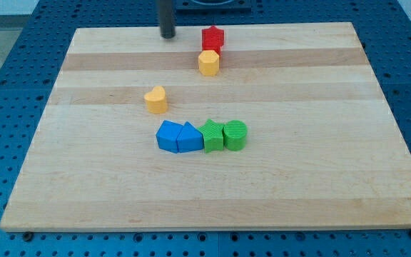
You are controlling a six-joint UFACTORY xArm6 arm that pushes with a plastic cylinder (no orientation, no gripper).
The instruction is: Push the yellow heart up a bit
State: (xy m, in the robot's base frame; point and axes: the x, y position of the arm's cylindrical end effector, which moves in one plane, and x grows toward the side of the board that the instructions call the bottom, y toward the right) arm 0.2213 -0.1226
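Note:
The yellow heart (156, 100) lies left of the board's middle, apart from the other blocks. My tip (168, 35) is moving near the board's top edge, well above the heart and slightly to its right, not touching any block. A red block (212, 38) sits to the right of the tip, with a yellow hexagon block (208, 63) touching it just below.
A row of touching blocks lies below the heart: a blue block (168, 135), a blue block with a pointed top (189, 137), a green star (211, 135) and a green round block (235, 135). The wooden board (320, 178) lies on a blue perforated table.

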